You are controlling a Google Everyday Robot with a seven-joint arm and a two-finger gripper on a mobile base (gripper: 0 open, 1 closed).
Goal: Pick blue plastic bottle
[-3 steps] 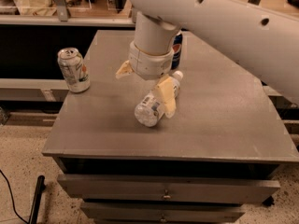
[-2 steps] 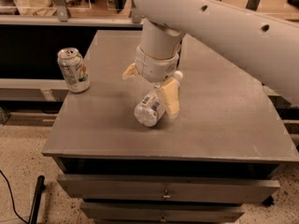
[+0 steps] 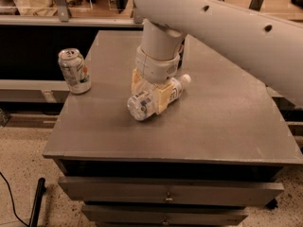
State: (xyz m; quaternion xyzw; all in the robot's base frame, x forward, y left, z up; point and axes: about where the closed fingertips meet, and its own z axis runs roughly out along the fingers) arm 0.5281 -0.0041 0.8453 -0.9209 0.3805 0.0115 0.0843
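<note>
On the table [image 3: 227, 126], one gripper [image 3: 150, 94] clasps one blue plastic bottle [image 3: 140, 108] (lying flat); one can [image 3: 74, 71] nearby

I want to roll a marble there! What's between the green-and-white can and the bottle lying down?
Nothing, just bare table between the can and the blue plastic bottle, as the camera view shows. The end effector is clamped on the bottle.

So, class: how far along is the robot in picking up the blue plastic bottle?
Done: the gripper is down over the blue plastic bottle. In hand: its fingers look closed against the bottle's sides. Left: the lift; the bottle lies on its side on the table, not yet raised.
</note>
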